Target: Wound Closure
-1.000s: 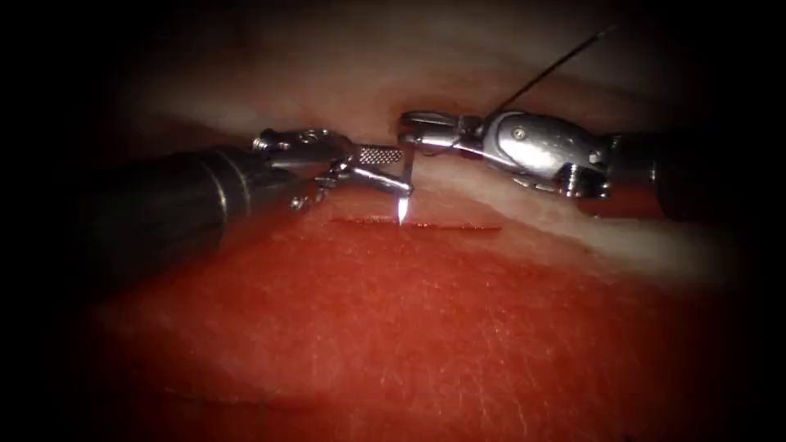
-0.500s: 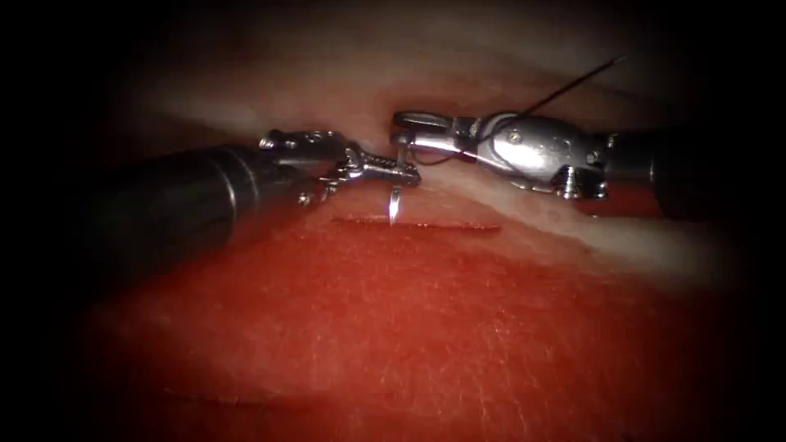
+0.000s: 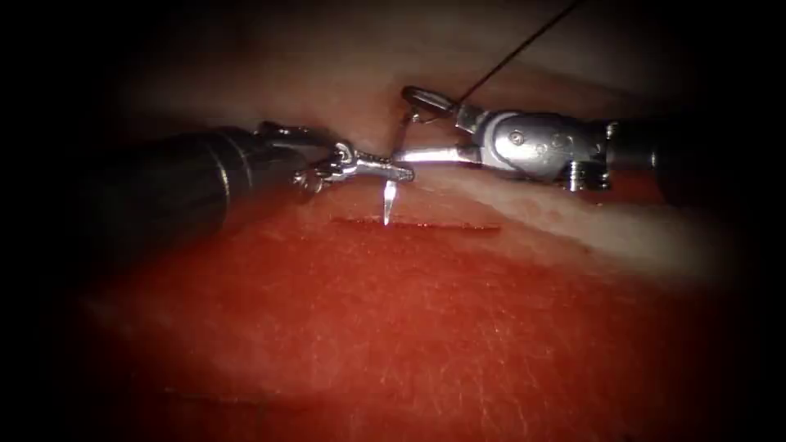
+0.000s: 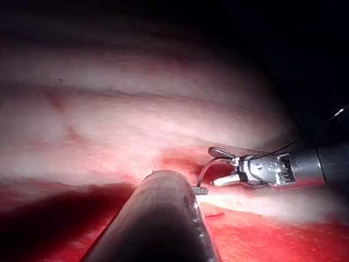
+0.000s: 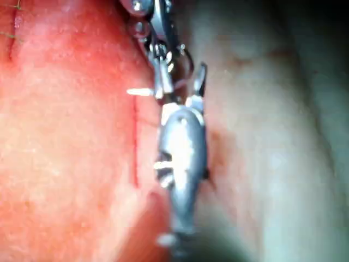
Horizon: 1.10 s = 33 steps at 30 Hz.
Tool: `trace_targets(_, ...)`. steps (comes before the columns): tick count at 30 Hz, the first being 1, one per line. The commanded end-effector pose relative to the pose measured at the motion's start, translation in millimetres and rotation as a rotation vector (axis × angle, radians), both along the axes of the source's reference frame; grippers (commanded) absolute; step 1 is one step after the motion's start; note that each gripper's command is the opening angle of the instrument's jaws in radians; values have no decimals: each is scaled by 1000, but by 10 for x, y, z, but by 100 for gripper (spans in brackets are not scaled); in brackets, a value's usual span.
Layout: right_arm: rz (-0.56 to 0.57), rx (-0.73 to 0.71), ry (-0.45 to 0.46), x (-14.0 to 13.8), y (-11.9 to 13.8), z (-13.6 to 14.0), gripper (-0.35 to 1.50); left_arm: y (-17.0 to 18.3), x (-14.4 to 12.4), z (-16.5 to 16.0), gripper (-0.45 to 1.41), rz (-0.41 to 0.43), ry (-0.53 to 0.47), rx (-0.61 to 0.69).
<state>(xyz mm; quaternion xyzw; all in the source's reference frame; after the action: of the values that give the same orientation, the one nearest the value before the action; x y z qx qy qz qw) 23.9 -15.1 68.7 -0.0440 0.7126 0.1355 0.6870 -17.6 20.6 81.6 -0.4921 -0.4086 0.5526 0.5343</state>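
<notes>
My left tool point(image 3: 403, 173) comes in from the left, its jaws shut on the curved needle point(image 3: 390, 196) a short way behind the point. The point hangs downward just over the left part of the cut point(image 3: 434, 225) and is not in the tissue point(image 3: 393, 327). The needle's body arcs up toward my right tool point(image 3: 404, 124), whose jaws stand open and hold nothing. Dark thread point(image 3: 516, 51) runs up and to the right from there. The left wrist view has the right tool point(image 4: 219, 166) open beyond my own shaft point(image 4: 163, 218). The right wrist view has the right tool point(image 5: 182, 82) and the needle point point(image 5: 139, 92).
The cut is a short straight line in the red-stained part of the tissue. A pale fatty band point(image 3: 622, 237) runs behind it, under the right tool. The near surface is red.
My left jaws closed on the needle near its point. My right jaws, which held the needle higher up, have opened and let it go. The needle point shifted slightly left.
</notes>
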Motion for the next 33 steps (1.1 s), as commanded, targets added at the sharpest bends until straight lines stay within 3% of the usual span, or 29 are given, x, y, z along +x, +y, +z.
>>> trace_targets(1, 0, -28, -5, 12, 2, 0, 98, 5, -5, 5, -45, 4, -6, 6)
trace_targets(2, 3, -91, -23, 17, -1, -7, 94, 4, -5, 4, -45, 6, -10, 6)
trace_targets(7, 7, -85, -20, 22, -2, -12, 69, 4, -5, 4, -45, 5, -12, 6)
trace_targets(14, 46, 8, -18, 20, 1, -7, 64, 3, -6, 5, -45, 21, -6, -89)
trace_targets(16, 55, 53, -17, 19, 2, -8, 37, 3, -6, 5, -45, 29, -2, -136)
trace_targets(21, 59, 98, -14, 17, 5, -9, 12, 2, -6, 5, -45, 39, 2, -195)
trace_targets(25, 44, 106, -22, 18, 5, -12, -20, 2, -7, 6, -45, 41, 4, -207)
trace_targets(33, 27, 113, -36, 18, 7, -13, -27, -1, -8, 7, -45, 42, 5, -215)
